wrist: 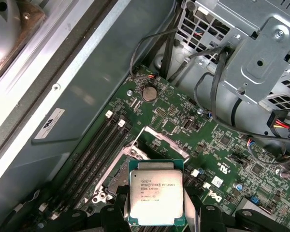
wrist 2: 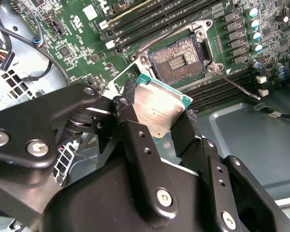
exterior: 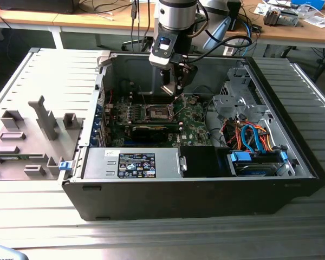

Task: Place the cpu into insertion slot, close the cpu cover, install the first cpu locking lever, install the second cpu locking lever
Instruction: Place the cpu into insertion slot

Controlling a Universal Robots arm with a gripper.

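Note:
My gripper is shut on the cpu, a flat square chip with a silver-grey face and green edge, held by its two opposite sides between the black fingers. In the first wrist view the cpu hangs above the board with the insertion slot partly behind it. The second wrist view has the insertion slot uncovered, dark centre inside a silvery rim, a short way beyond the chip. A silvery frame plate, the cpu cover, stands raised at the socket's edge. A thin lever rod sticks out beside the socket. In the exterior view the gripper hovers over the insertion slot.
The open computer case walls in the board. Memory slots flank the socket. A grey drive cage and coloured cables lie on the exterior view's right, a black card and power supply nearer the front.

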